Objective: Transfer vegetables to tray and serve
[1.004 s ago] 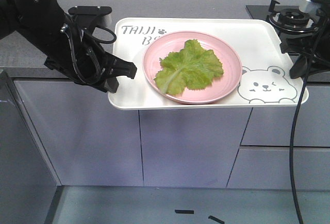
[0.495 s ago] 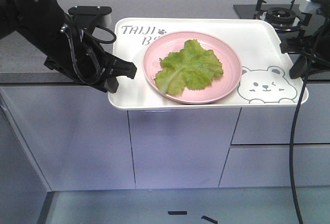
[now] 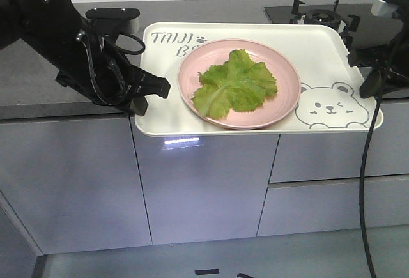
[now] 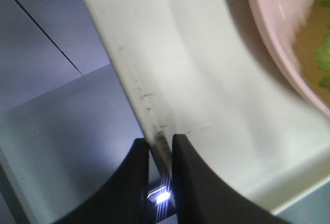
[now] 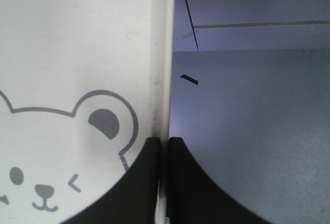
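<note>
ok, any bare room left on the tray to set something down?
Biggest free patch: back right corner of the tray, bordered by plate, bear print and right rim. Narrower strip between plate and left rim, below the lettering; left gripper clamps that rim. Right gripper clamps the rim beside the bear. Centre is crowded: plate with lettuce.
</note>
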You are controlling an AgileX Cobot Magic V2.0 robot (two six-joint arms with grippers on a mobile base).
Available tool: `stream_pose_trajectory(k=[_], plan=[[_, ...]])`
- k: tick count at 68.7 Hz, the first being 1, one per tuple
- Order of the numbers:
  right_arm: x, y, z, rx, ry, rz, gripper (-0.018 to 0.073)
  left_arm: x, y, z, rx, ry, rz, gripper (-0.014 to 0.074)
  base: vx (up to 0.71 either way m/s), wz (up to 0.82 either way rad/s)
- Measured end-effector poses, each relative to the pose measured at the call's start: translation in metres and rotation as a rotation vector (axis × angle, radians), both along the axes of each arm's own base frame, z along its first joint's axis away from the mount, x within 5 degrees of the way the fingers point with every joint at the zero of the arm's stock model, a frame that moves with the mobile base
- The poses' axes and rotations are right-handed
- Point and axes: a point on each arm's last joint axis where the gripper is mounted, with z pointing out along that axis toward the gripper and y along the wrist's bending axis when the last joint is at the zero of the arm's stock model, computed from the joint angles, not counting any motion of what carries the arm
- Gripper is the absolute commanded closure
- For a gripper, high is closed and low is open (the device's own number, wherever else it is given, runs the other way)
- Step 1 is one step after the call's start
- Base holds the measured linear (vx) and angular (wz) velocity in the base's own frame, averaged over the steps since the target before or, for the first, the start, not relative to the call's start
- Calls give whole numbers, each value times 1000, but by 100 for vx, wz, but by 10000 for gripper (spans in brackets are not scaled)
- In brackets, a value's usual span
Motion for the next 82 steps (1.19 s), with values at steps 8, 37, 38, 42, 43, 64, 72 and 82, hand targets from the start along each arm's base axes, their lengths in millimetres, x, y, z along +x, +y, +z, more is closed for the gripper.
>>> stream_pose_trajectory(k=[8,37,38,42,43,64,72,82], plan=[[0,0,0,0,0,0,565,0,0,0,0,0,0,602,9,-6],[0,0,0,0,0,0,565,0,0,0,0,0,0,602,12,5],[0,0,0,0,0,0,565,0,0,0,0,0,0,602,14,9],[0,0,0,0,0,0,565,0,0,0,1,0,0,602,14,8],[0,0,0,0,0,0,565,0,0,0,2,-1,0,602,14,6],[0,0,0,0,0,0,565,0,0,0,2,-1,0,602,15,2],[0,0,0,0,0,0,565,0,0,0,2,-1,0,602,15,1],[0,0,0,0,0,0,565,0,0,0,2,-1,0,602,14,0]])
